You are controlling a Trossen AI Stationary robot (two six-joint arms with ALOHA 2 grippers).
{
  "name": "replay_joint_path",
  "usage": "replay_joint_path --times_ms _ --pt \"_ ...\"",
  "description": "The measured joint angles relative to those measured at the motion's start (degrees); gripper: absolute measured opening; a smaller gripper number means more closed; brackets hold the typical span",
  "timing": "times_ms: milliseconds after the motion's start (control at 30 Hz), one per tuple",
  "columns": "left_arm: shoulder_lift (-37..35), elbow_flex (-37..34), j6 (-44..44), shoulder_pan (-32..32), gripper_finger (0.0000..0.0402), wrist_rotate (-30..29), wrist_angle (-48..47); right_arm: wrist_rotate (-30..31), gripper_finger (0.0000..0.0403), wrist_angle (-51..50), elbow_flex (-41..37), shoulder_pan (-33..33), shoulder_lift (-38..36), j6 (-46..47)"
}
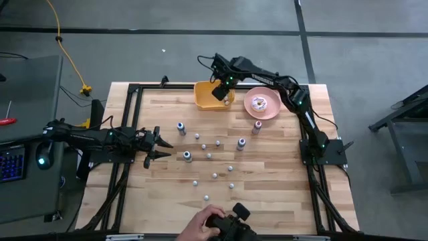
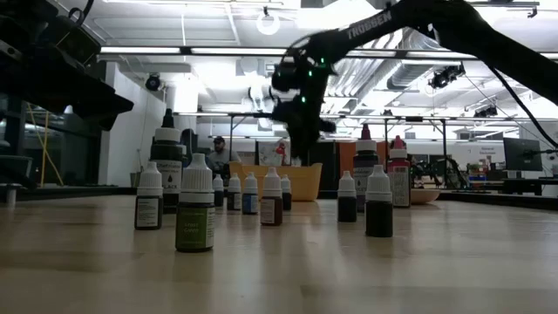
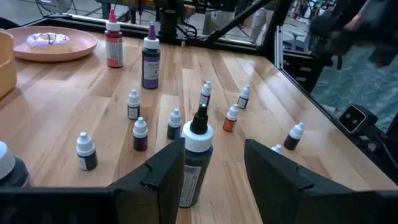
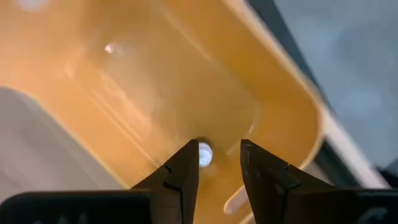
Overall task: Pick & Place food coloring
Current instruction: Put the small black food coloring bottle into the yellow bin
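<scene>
The right gripper (image 1: pixel 221 92) hangs over the yellow bin (image 1: pixel 208 95) at twelve o'clock on the table (image 1: pixel 281 174), jaws part-open with a gap between them; in its wrist view a white bottle cap (image 4: pixel 204 154) lies on the bin floor just beyond the fingers, touching neither, so this looks like a drop, the bin being where the bottles go. The left gripper (image 1: pixel 159 145) waits low at nine o'clock, jaws spread and empty, a black-tipped bottle (image 3: pixel 194 163) standing just ahead of them, likely its next pick. The remaining bottles (image 1: pixel 208 155) stand upright, scattered about the table's centre; I count four larger ones and roughly ten small, though some specks are too small to be sure. One pink plate (image 1: pixel 262 104) sits at one o'clock; one hand (image 1: pixel 204 224) shows at six.
</scene>
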Motion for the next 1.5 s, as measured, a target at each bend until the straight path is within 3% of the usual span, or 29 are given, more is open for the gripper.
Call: replay_joint_path --times_ms 167,300,467,533,767,1100,1500 --pt "0.0 0.0 0.0 0.0 0.0163 0.0 0.0 -4.1 0.0108 -5.4 9.9 2.7 -0.1 -5.7" --pt "0.0 0.0 0.0 0.0 0.0163 0.0 0.0 -8.9 0.0108 -2.5 7.1 5.8 -3.8 -11.1" --pt "0.0 0.0 0.0 0.0 0.0163 0.0 0.0 -21.2 0.0108 -3.1 7.0 9.2 -4.3 -18.8" --pt "0.0 0.0 0.0 0.0 0.0163 0.0 0.0 -23.5 0.0108 -3.8 7.0 10.5 -4.2 -22.0" --pt "0.0 0.0 0.0 0.0 0.0163 0.0 0.0 -21.5 0.0108 -0.6 1.3 14.4 -4.2 -26.4" --pt "0.0 0.0 0.0 0.0 0.0163 0.0 0.0 -20.8 0.0108 14.8 -13.3 18.3 -4.2 -26.6" --pt "0.0 0.0 0.0 0.0 0.0163 0.0 0.0 -20.0 0.0112 31.8 -23.3 20.0 -4.2 -26.4"
